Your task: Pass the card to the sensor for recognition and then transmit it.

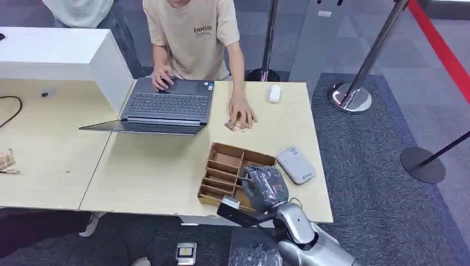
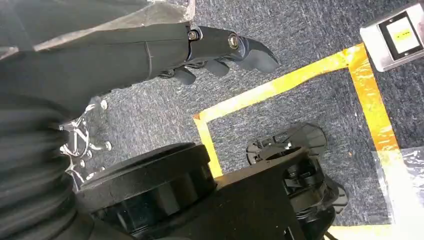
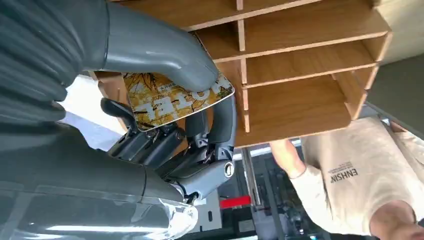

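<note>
My right hand point(image 3: 165, 125) is over the near end of the wooden organizer point(image 1: 233, 166), thumb point(image 3: 160, 55) on top of one card point(image 3: 172, 97) and darker fingers point(image 3: 200, 135) curled beneath it: the card is pinched between them. One card in hand; yellow-gold print with pale lettering, unreadable from here. In the head view the same hand sits above the tray's near right compartment, so the card itself is hidden there.

One organizer on the table point(image 1: 155, 177), with several slotted compartments; I cannot give a sure count of the slots. Just to its right lies one grey sensor point(image 1: 295, 164), flat on the tabletop, apart from my hand.

My left hand point(image 2: 215, 47) hangs beside my body above grey carpet point(image 2: 300, 35). Its fingers are open and extended and nothing is in them.

One open laptop point(image 1: 166, 105) at the table's far side. One person point(image 1: 194, 33) in a beige shirt behind it, one hand on the laptop, the other resting on a small pile of cards point(image 1: 237, 124) on the table. One white mouse point(image 1: 274, 93) near the far edge.
</note>
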Available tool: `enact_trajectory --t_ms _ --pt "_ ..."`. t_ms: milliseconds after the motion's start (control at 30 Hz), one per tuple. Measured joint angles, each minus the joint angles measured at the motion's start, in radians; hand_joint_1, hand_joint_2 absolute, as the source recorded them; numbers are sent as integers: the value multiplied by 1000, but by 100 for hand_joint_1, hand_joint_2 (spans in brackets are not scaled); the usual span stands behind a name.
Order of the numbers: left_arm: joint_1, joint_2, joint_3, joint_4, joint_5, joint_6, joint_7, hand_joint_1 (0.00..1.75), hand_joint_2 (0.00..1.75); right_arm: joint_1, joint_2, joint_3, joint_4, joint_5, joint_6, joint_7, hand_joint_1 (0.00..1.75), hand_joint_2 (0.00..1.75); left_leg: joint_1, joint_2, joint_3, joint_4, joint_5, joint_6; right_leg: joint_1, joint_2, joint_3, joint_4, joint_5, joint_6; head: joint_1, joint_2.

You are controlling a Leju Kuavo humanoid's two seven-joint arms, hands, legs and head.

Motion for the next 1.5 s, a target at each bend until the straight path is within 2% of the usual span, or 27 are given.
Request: enact_trajectory --t_ms 267,400,500,567,667,767,867,1033,1100,1300,1333,1367,1400,1467,1500 --pt "-2 -1 0 0 -2 -4 0 0 175 0 -6 5 -24 -20 -48 -14 175 175 0 0 0 0 0 0 0 0 0 0 0 0 0 0" --pt "-2 -1 0 0 -7 -4 0 0 175 -7 -6 -6 -58 -172 -106 -72 175 175 0 0 0 0 0 0 0 0 0 0 0 0 0 0" --pt "-3 -1 0 0 -17 -6 2 0 175 -51 -5 -20 -118 -284 -97 -110 175 175 0 1 0 0 0 0 0 1 0 0 0 0 0 0" --pt "-5 -2 0 0 -24 -7 4 0 175 -98 -3 -33 -164 -366 -59 -124 175 175 0 1 0 0 1 0 0 1 0 0 1 0 0 0" --pt "-8 -2 -1 0 -37 -15 10 0 175 -181 3 -56 -222 -560 -14 -183 175 175 0 1 0 0 2 0 0 0 0 1 1 -1 1 0" --pt "-17 -2 -3 0 -54 -23 11 0 175 -286 14 -78 -241 -814 102 -229 175 175 0 2 0 0 2 0 0 1 0 1 2 -1 0 0" --pt "-23 -3 -4 0 -64 -31 13 0 175 -376 26 -90 -228 -930 166 -264 175 175 0 1 -1 0 3 0 0 0 0 1 2 -1 0 0" --pt "-35 -5 -8 0 -76 -35 14 0 175 -514 48 -79 -113 -803 167 -254 175 175 0 0 -1 0 3 0 0 0 0 1 2 -1 0 0" --pt "-37 -6 -9 0 -77 -35 17 0 175 -559 64 -58 -47 -625 131 -216 175 175 0 0 -1 0 3 0 0 0 0 2 2 -1 0 0" --pt "-45 -13 -10 0 -82 -35 23 0 175 -633 98 32 148 -242 66 -145 175 175 0 -1 -2 0 3 0 0 -2 -1 1 2 -1 0 0" --pt "-45 -14 -10 0 -84 -35 23 0 175 -638 104 50 179 -170 55 -135 145 175 0 -1 -2 0 3 0 0 -2 -1 1 2 -1 0 0" --pt "-45 -14 -10 0 -85 -35 23 0 175 -642 111 66 208 -128 54 -132 145 175 0 -1 -2 0 3 0 0 -2 -1 1 2 -1 0 0" --pt "-45 -14 -10 0 -85 -35 24 0 175 -645 115 80 235 -108 59 -132 72 175 0 -1 -2 0 3 0 0 -2 -1 1 2 -1 0 0" --pt "-45 -15 -10 0 -85 -35 23 0 175 -645 122 101 277 -104 73 -133 89 175 0 -1 -2 0 3 0 0 -2 -1 1 2 -1 0 0" --pt "-44 -16 -10 0 -85 -34 23 0 175 -644 124 107 290 -104 77 -137 140 175 0 -1 -2 0 3 0 0 -2 -1 1 2 -1 0 0"
